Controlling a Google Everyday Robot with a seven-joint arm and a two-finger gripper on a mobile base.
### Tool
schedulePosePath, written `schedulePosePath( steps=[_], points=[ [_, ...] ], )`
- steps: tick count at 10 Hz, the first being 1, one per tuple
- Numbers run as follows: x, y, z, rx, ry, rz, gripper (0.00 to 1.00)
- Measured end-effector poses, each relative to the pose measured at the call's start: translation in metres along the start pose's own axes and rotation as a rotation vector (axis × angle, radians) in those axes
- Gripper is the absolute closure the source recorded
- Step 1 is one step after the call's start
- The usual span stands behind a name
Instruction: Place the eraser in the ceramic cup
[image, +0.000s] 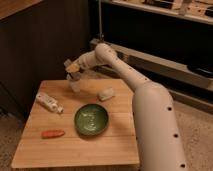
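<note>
Nearest, well in front of the gripper (73, 70) toward the camera: small orange carrot-shaped piece (52, 134) on the light wooden counter (115, 150). Next back, dark green round glazed bowl (91, 120), nothing visible in it. White tube-like bottle (49, 102) lies below the gripper, to view-left. A pale lump (105, 93) sits on the other side, near. Small plain white ceramic cup (75, 85) is directly under the gripper, just apart, its inside hidden. Gripper is closed on the tan block eraser (74, 66), held over the cup mouth. Risk: the cup is narrow, so an off-centre release could bounce the eraser off the rim onto the counter, and coming down too low could tip the cup.
</note>
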Motion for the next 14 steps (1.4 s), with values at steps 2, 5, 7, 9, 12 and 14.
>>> schedulePosePath(
  steps=[2, 5, 7, 9, 12, 14],
  points=[
    [0.0, 0.004, 0.005, -0.003, 0.004, 0.003, 1.0],
    [0.006, 0.005, 0.01, -0.003, 0.006, 0.007, 0.91],
    [0.008, 0.007, 0.013, -0.004, 0.008, 0.007, 0.78],
    [0.011, 0.007, 0.015, -0.004, 0.01, 0.007, 0.78],
    [0.018, 0.008, 0.021, -0.005, 0.011, 0.009, 0.78],
    [0.02, 0.009, 0.024, -0.006, 0.013, 0.007, 0.78]
  ],
)
